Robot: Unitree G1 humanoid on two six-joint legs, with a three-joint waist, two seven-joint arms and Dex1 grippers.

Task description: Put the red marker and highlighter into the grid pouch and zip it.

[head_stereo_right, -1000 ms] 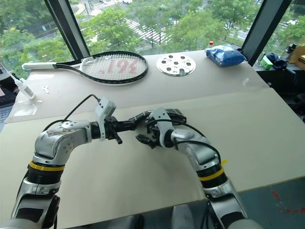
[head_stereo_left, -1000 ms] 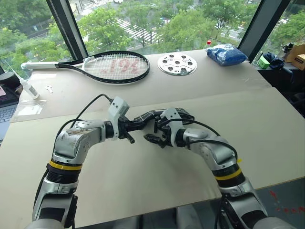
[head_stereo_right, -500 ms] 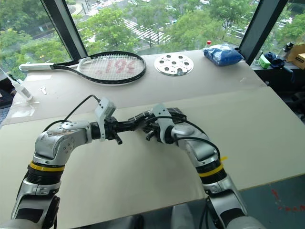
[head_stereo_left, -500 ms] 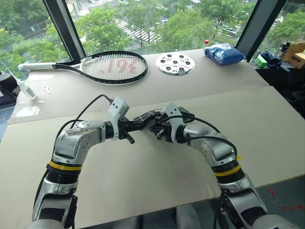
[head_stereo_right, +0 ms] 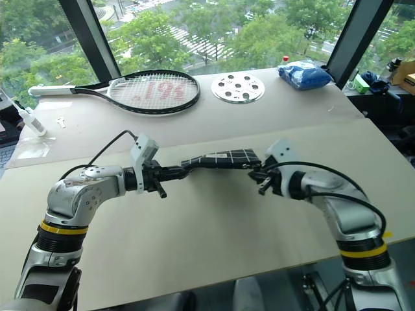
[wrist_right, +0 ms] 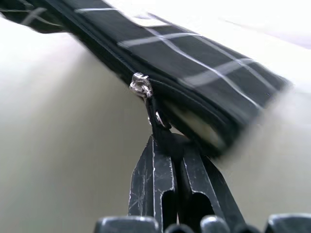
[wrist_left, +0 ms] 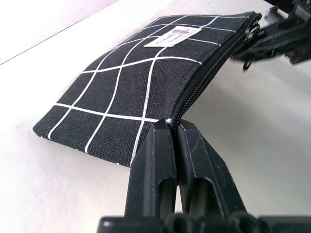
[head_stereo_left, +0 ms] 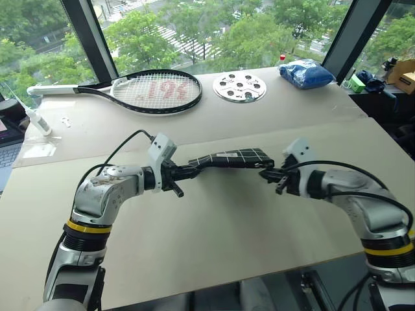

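Black fabric crossed with white grid lines stretches between the robot's two arms: the grid pouch (head_stereo_left: pixel 228 157) hangs lifted clear of the pale counter (head_stereo_left: pixel 214 240), held at both ends. The left end effector (wrist_left: pixel 170 127) has its two black fingers pressed together on the pouch's corner at the end of the zipper seam. The right end effector (wrist_right: pixel 167 141) is likewise pinched tight, its fingers clamped on the black zipper pull cord (wrist_right: pixel 156 122) just below the silver slider (wrist_right: pixel 140 86). Seen from the left wrist, the zipper line runs closed along the visible length of the pouch, and a small white label (wrist_left: pixel 173 36) sits on the upper face. The slider appears to rest at or near the pouch's far end, though blur in the right wrist view makes the exact spot hard to fix. Beyond the arms, at the back of the counter, lie a tennis racket (head_stereo_left: pixel 146 91), a round perforated metal disc (head_stereo_left: pixel 240 87) and a blue bag (head_stereo_left: pixel 307 72).
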